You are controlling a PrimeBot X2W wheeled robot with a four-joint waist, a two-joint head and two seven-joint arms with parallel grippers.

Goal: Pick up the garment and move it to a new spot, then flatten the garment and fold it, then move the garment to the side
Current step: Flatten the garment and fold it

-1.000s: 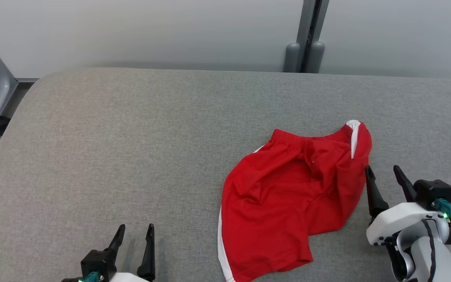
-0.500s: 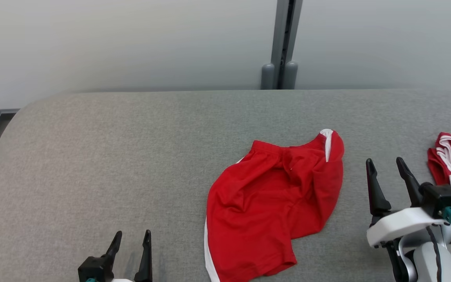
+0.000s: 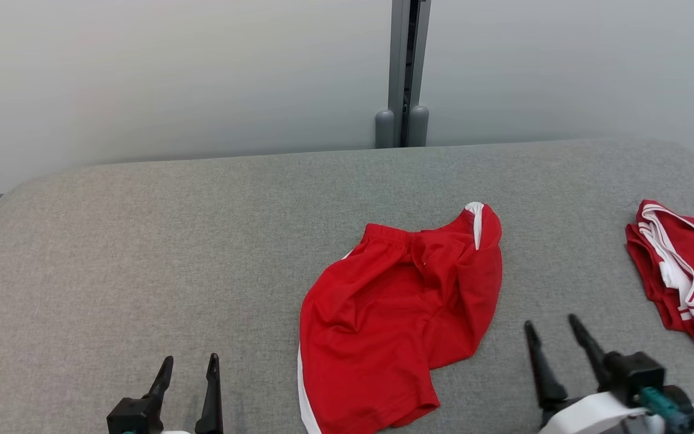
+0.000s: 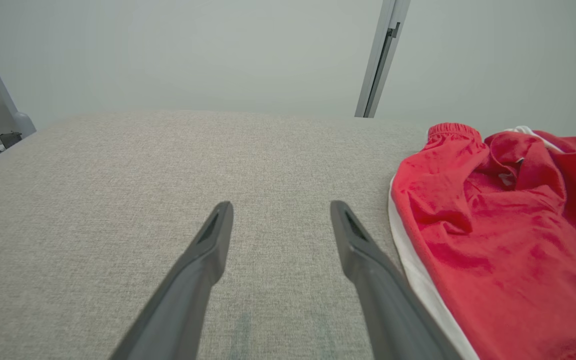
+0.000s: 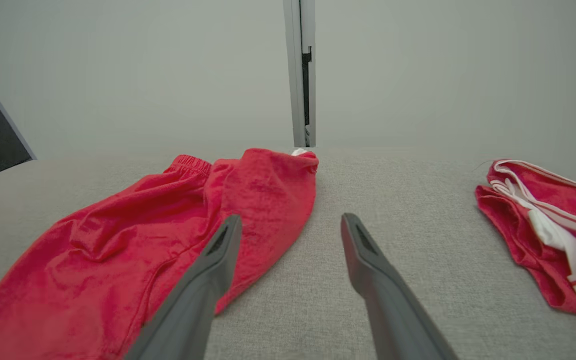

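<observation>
at the near left, the left gripper (image 3: 191, 358) hovers low over the bare grey padded surface (image 3: 112, 241), its two dark fingers spread wide with nothing between them. just to its right, in the middle of the surface, lie the red shorts (image 3: 395, 307). they are rumpled: the waistband is at the far side, the far right corner is turned over so a white stripe shows, and one leg reaches toward the near edge with a white seam down its left. right of the shorts, the right gripper (image 3: 550, 320) points toward the far side, its jaws also wide and empty. in the right wrist view its left finger overlaps the shorts' right edge, but i cannot tell whether it touches. at the far right, well apart from the shorts, sits a second red garment (image 3: 678, 271) with white trim, bunched compactly.

nothing is held and the shorts are neither flat nor folded, so the step in hand looks like the pick-up, or else the flattening. the next move calls for the right gripper alone to come down on an edge of the cloth, likely at the near left hem. it would then close on it and lift or draw outward.
</observation>
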